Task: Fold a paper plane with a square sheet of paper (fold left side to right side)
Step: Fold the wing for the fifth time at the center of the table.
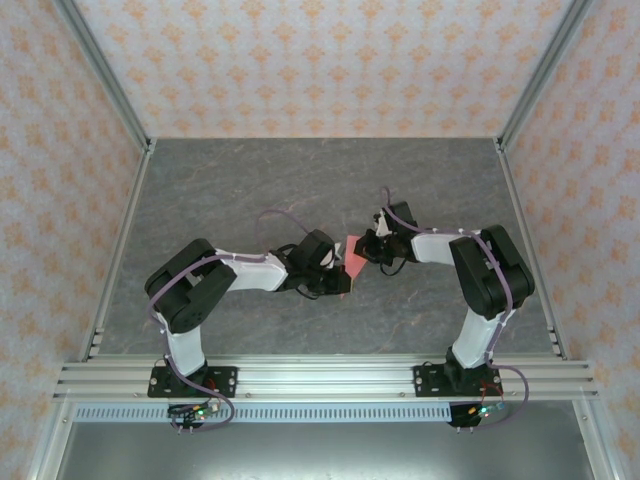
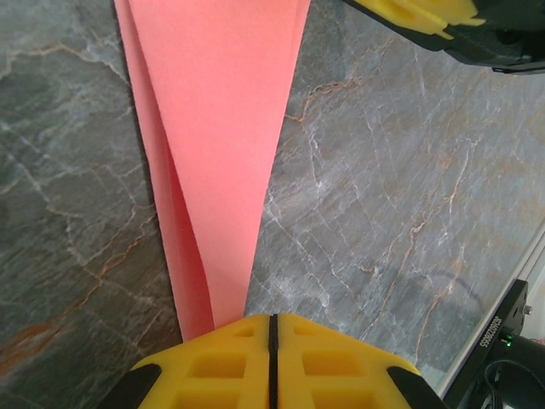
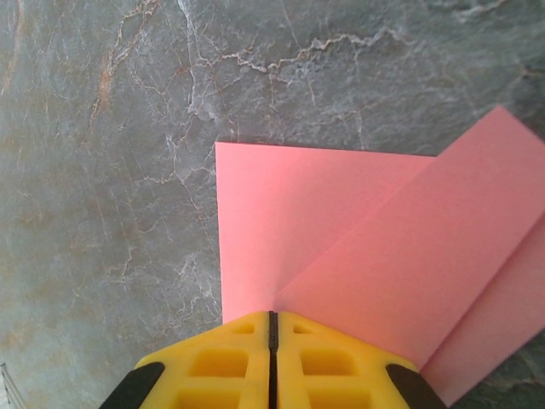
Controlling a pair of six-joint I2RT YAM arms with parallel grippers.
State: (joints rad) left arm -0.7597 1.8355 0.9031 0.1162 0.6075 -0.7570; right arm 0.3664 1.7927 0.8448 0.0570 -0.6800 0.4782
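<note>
Top external view: the pink paper [image 1: 353,254], folded into overlapping flaps, is at the middle of the grey table [image 1: 300,180]. The left gripper [image 1: 338,275] is at its 7 o'clock and the right gripper [image 1: 367,248] at its 2 o'clock. In the wrist views, the right gripper's yellow fingers [image 2: 221,362] are clenched on a paper edge; the left's are shut with no paper between them.

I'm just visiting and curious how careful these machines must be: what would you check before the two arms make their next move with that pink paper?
1. The left end effector shut on the pink paper: no, shut beside it.
2. The right end effector shut on the same paper: ok.
3. Paper folded in overlapping layers: ok.
4. Both end effectors apart, not touching: ok.
5. Paper lying flat on the table: cannot tell.
</note>
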